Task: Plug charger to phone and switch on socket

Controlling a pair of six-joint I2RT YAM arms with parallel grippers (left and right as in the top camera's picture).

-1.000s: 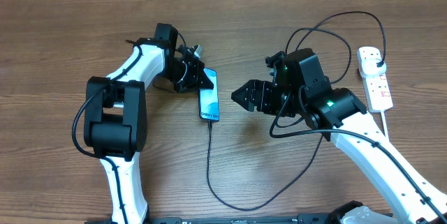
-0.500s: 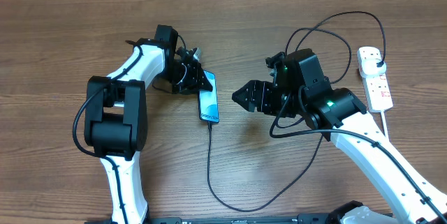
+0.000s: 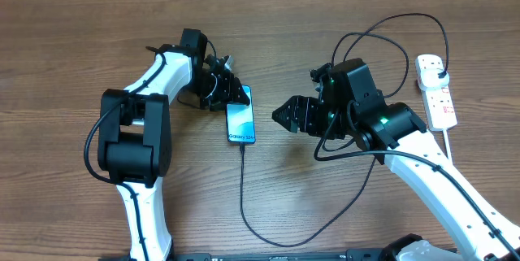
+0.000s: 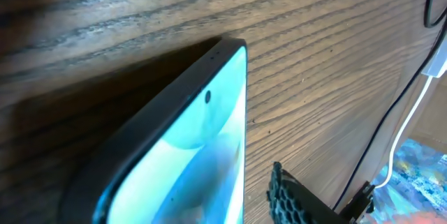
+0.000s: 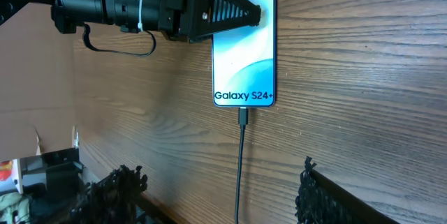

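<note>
The phone lies screen up on the table, its "Galaxy S24" end towards the front. It also shows in the right wrist view and the left wrist view. The black charger cable is plugged into its near end, and its black plug sits in the white socket at the far right. My left gripper is at the phone's far end, open, one finger apart from the phone's edge. My right gripper is open and empty, right of the phone.
The charger cable loops along the front of the table and arcs behind the right arm to the socket. The socket's white cord runs towards the front right. The table top is bare wood.
The phone was tilted on its edge at the left gripper and now lies flat with most of its screen showing. The right gripper has barely moved.
</note>
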